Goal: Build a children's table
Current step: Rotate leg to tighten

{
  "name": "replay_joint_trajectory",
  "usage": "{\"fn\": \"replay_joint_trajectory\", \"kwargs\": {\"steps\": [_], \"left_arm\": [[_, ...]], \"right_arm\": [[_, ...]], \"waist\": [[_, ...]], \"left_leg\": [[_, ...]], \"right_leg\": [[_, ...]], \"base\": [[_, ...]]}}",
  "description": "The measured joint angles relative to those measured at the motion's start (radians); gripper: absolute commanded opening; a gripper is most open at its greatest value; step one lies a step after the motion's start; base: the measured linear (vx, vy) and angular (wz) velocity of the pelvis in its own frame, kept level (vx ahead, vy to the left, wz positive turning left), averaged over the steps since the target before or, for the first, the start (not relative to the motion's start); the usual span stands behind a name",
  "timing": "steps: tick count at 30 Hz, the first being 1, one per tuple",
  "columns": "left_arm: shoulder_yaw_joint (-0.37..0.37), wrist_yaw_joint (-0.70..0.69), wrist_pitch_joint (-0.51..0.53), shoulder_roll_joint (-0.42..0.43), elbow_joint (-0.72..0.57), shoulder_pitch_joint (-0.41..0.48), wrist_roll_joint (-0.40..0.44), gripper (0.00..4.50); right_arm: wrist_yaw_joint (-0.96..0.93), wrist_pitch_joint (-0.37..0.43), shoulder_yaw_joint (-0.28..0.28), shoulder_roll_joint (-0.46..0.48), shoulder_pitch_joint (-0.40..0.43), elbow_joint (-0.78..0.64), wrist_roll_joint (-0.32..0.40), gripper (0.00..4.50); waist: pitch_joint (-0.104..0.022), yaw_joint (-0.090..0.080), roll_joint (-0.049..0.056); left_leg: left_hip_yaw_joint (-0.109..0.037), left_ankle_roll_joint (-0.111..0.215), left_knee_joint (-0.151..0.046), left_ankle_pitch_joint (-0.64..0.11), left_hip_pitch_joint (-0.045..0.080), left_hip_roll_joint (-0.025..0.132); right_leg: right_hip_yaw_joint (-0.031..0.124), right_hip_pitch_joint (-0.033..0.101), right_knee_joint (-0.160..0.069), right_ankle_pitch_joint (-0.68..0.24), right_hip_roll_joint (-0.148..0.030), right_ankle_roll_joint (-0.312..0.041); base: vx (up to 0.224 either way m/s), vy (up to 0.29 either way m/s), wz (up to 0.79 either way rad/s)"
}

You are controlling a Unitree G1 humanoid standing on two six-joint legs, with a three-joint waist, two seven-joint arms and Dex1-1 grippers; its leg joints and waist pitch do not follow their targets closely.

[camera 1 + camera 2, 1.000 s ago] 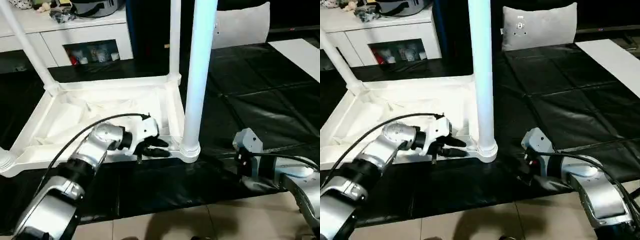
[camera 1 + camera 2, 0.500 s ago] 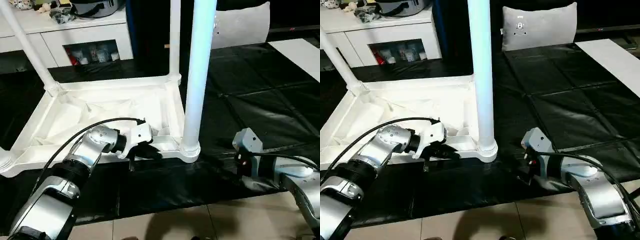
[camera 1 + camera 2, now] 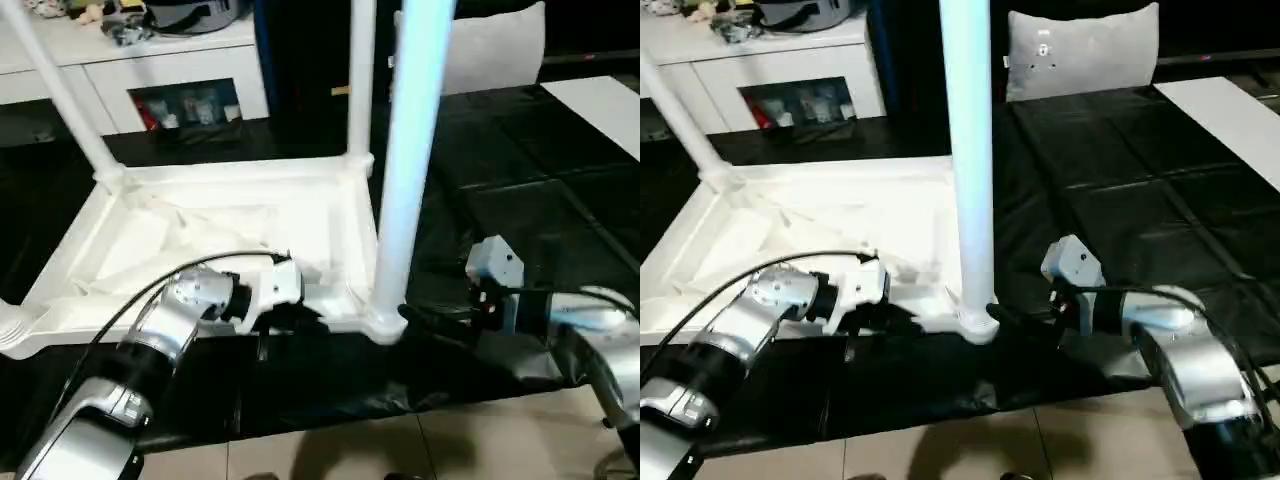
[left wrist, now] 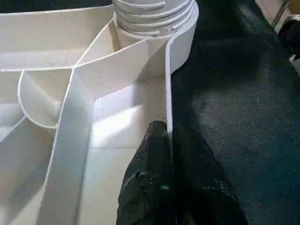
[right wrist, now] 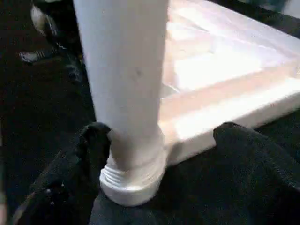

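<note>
Jaws first: the right gripper point(image 5: 154, 140) stands spread, one black finger on each side of the near corner leg point(image 3: 970, 150) at its threaded base — the leg rises upright from its socket. The left gripper point(image 4: 166, 140) is clenched on the tabletop point(image 3: 210, 215) rim just beside that socket. Beyond, the far legs point(image 3: 360, 70) stand upright too.

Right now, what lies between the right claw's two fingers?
The base of the near leg, where it screws into the tabletop corner socket. The right wrist view shows one finger on each side.
</note>
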Motion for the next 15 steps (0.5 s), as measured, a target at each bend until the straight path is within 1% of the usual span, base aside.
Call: {"fn": "replay_joint_trajectory", "kwargs": {"steps": [2, 3, 5, 7, 8, 10, 13, 15], "left_arm": [[-0.003, 0.0, 0.0, -0.003, -0.007, 0.004, 0.0, 0.0], [-0.002, 0.002, 0.001, -0.004, -0.019, 0.011, 0.003, 0.0], [-0.004, 0.004, 0.007, -0.007, -0.031, 0.017, 0.007, 0.0], [-0.007, 0.003, 0.013, -0.009, -0.047, 0.023, 0.009, 0.0], [-0.009, 0.003, 0.015, -0.01, -0.053, 0.025, 0.01, 0.0], [-0.013, 0.002, 0.019, -0.01, -0.061, 0.026, 0.01, 0.0], [-0.013, 0.002, 0.026, -0.006, -0.073, 0.032, 0.011, 0.0], [-0.011, 0.003, 0.032, -0.005, -0.078, 0.035, 0.011, 0.0]], "right_arm": [[0.027, 0.001, 0.008, 0.0, -0.003, 0.006, 0.013, 3.65], [0.056, 0.008, 0.023, -0.001, -0.012, 0.015, 0.024, 3.44], [0.091, 0.015, 0.047, -0.001, -0.032, 0.03, 0.028, 3.26], [0.104, 0.016, 0.061, 0.003, -0.049, 0.051, 0.027, 3.11], [0.106, 0.016, 0.066, 0.004, -0.053, 0.059, 0.027, 3.11], [0.116, 0.015, 0.073, 0.01, -0.064, 0.067, 0.027, 2.82], [0.141, 0.003, 0.079, 0.03, -0.084, 0.119, 0.023, 2.69], [0.155, -0.005, 0.098, 0.046, -0.106, 0.162, 0.015, 2.36]], "waist": [[0.0, 0.003, 0.0], [0.0, 0.005, 0.0], [0.0, 0.008, 0.0], [0.0, 0.013, 0.0], [0.0, 0.014, 0.0], [0.0, 0.018, 0.0], [0.0, 0.017, 0.0], [0.0, 0.016, -0.001]], "left_leg": [[0.0, 0.0, 0.0, 0.0, 0.0, 0.0], [0.001, 0.0, 0.0, 0.0, 0.001, 0.0], [0.001, 0.0, 0.001, 0.0, 0.001, 0.0], [0.001, 0.0, 0.001, 0.0, 0.001, 0.0], [0.001, 0.0, 0.001, 0.0, 0.001, 0.0], [0.001, 0.0, 0.001, 0.0, 0.001, 0.0], [0.001, 0.0, 0.001, 0.0, 0.0, 0.0], [0.001, 0.0, 0.001, 0.0, 0.0, 0.0]], "right_leg": [[0.0, 0.0, 0.0, 0.0, 0.0, 0.0], [0.001, 0.0, 0.001, 0.0, 0.0, 0.0], [0.001, 0.0, 0.001, 0.0, 0.0, 0.0], [0.001, 0.0, 0.002, 0.0, 0.0, 0.0], [0.001, 0.0, 0.002, 0.0, 0.0, 0.0], [0.002, 0.0, 0.002, 0.0, 0.0, 0.0], [0.002, -0.001, 0.002, 0.0, -0.001, 0.0], [0.002, -0.001, 0.002, 0.0, -0.001, 0.0]], "base": [[0.0, 0.0, 0.0], [0.0, 0.0, 0.0], [0.0, 0.0, 0.0], [0.0, 0.0, 0.0], [0.0, 0.0, 0.0], [0.0, 0.0, 0.0], [0.0, 0.0, 0.0], [0.0, 0.0, 0.0]]}}
